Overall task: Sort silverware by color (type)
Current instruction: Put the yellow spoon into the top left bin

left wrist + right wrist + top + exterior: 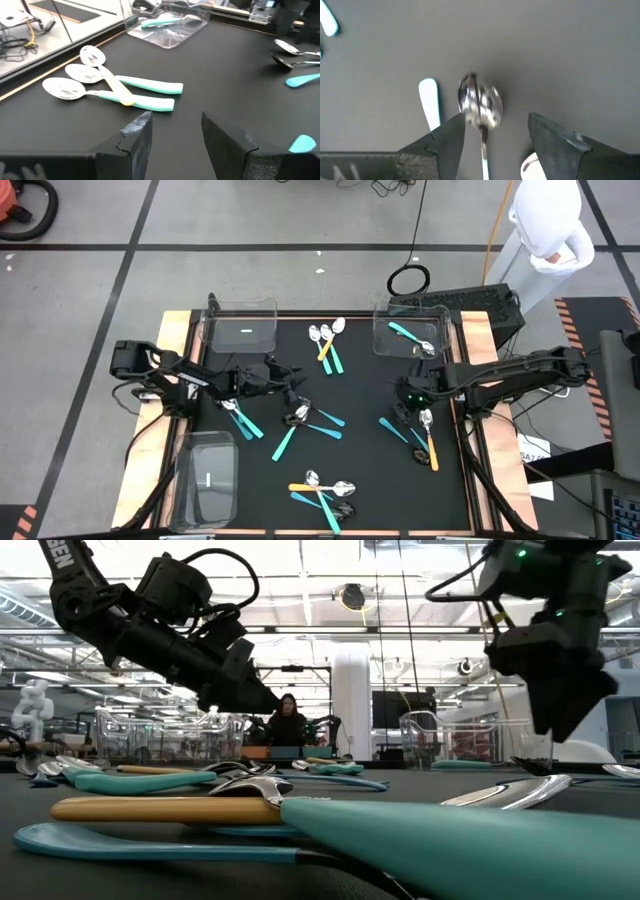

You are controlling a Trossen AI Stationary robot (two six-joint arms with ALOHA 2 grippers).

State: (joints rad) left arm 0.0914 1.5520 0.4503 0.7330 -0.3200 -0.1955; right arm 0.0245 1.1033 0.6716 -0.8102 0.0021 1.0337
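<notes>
Several spoons with teal or orange handles lie scattered on the black mat [370, 470]. My left gripper [297, 383] hangs open and empty above the mat's middle left. Its wrist view [172, 122] looks toward three silver-headed spoons [107, 85], two with teal handles and one with an orange handle. My right gripper [402, 408] points down, open, at the mat's right. In its wrist view [495, 125] its fingers stand on either side of a silver-headed spoon [480, 102] with a teal handle that lies flat on the mat. They do not touch it.
Clear bins stand at far left [240, 328], far right [410, 330] and near left [205, 475]. The far right bin holds a teal-handled spoon [405, 333]. Another teal handle [429, 102] and a silver head [530, 167] lie close beside my right fingers. A white humanoid figure [545, 230] stands beyond the table.
</notes>
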